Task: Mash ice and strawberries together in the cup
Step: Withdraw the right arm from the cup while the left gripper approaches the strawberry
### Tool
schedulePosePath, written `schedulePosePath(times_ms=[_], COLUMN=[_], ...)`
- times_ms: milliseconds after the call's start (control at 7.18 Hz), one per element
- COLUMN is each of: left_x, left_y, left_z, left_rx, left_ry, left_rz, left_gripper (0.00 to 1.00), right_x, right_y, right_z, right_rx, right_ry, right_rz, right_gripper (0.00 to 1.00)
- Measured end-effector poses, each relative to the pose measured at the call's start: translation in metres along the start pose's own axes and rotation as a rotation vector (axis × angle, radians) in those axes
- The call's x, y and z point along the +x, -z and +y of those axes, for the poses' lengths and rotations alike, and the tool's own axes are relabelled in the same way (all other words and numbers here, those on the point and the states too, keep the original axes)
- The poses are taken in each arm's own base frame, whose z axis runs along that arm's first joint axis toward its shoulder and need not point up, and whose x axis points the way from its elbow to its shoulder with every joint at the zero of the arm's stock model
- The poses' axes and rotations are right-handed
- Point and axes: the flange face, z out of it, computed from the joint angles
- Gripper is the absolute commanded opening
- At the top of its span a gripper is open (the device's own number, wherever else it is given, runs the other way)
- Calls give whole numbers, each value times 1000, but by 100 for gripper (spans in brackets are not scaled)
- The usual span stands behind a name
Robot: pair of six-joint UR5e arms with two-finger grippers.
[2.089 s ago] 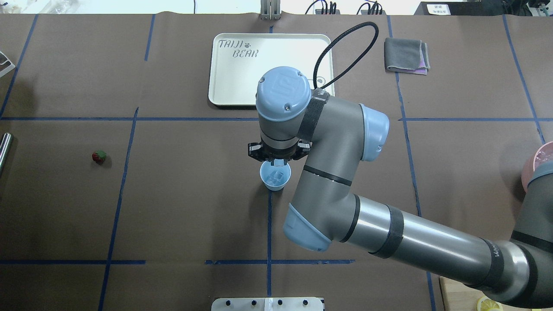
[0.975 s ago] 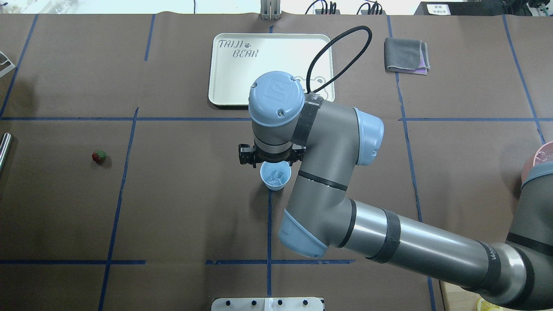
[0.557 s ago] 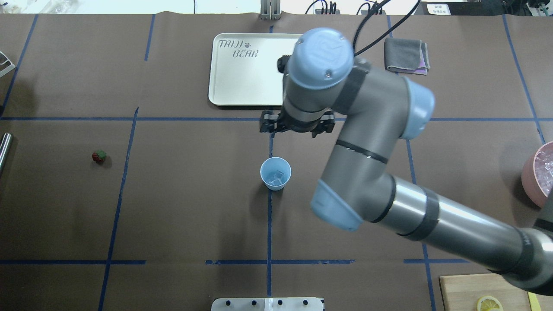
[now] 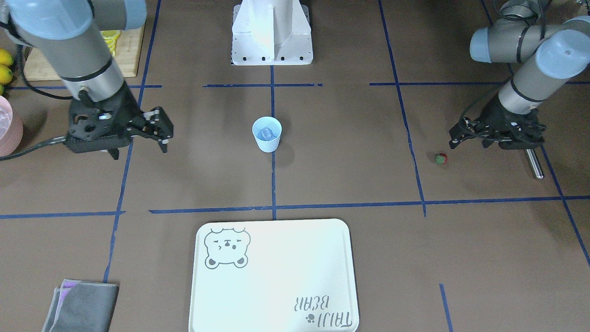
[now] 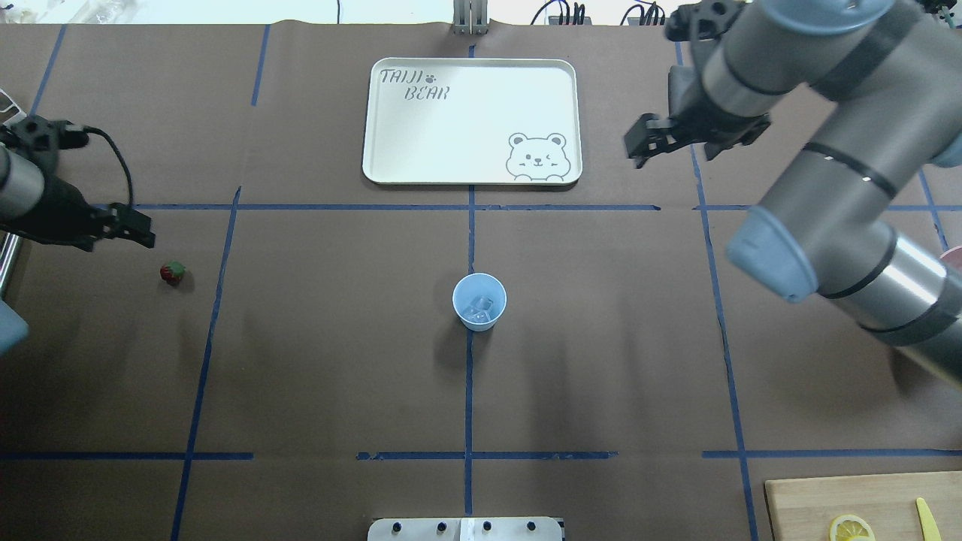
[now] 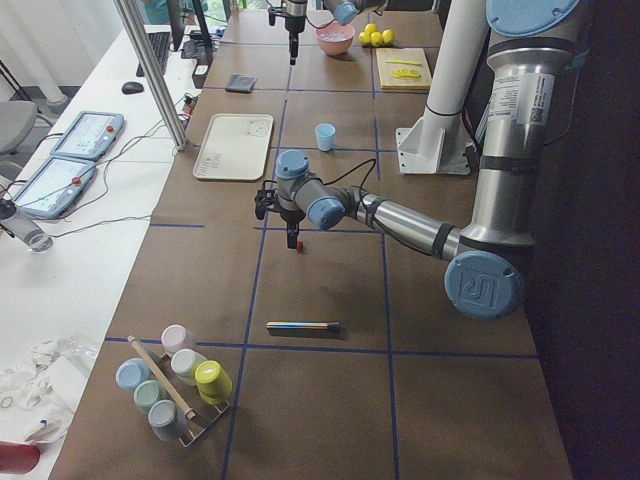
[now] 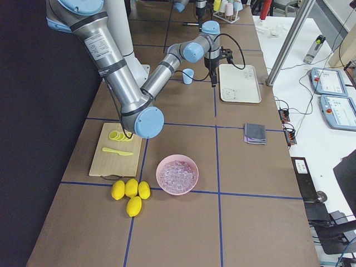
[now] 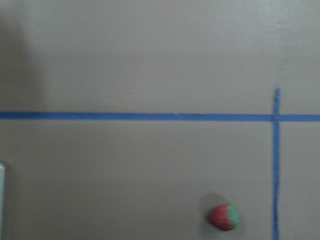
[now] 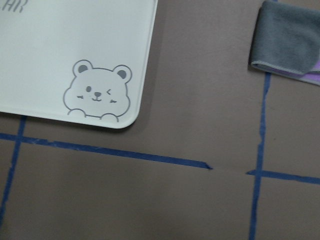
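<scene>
One strawberry point(image 5: 172, 273) lies on the surface point(image 5: 338, 361), well apart from the cup point(image 5: 479, 302) holding the ice point(image 5: 481, 308). An off-centre pinch could roll the small berry away. The left jaws hover near it, spread and empty; the right jaws stand wide, holding nothing.

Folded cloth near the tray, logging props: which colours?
Grey folded cloth over purple, clearest from right wrist.

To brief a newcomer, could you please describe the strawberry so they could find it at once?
From the blue cup at the centre of the brown table, look toward the robot's left, past one blue tape line. Near the left claw and a metal rod lies the strawberry: tiny, red, green-topped, the only red thing there.
</scene>
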Motion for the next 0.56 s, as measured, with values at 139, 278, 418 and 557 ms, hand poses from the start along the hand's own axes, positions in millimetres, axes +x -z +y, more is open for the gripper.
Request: schedulePosePath(times_ms=[139, 278, 418, 557], left_x=[12, 17, 18, 18], left_y=[-17, -28, -42, -54], left_z=[11, 16, 21, 25], left_rx=[6, 14, 26, 36], left_ry=[-3, -6, -9, -10], left_rz=[-5, -11, -11, 0], left_gripper=[100, 100, 99, 98], right_x=[41, 73, 94, 103], right_y=[3, 6, 7, 7], right_z=[-3, -3, -2, -2], right_rx=[-10, -21, -30, -34], right_ry=[33, 50, 60, 67], right_rz=[11, 13, 16, 17], right_gripper=[99, 99, 99, 99])
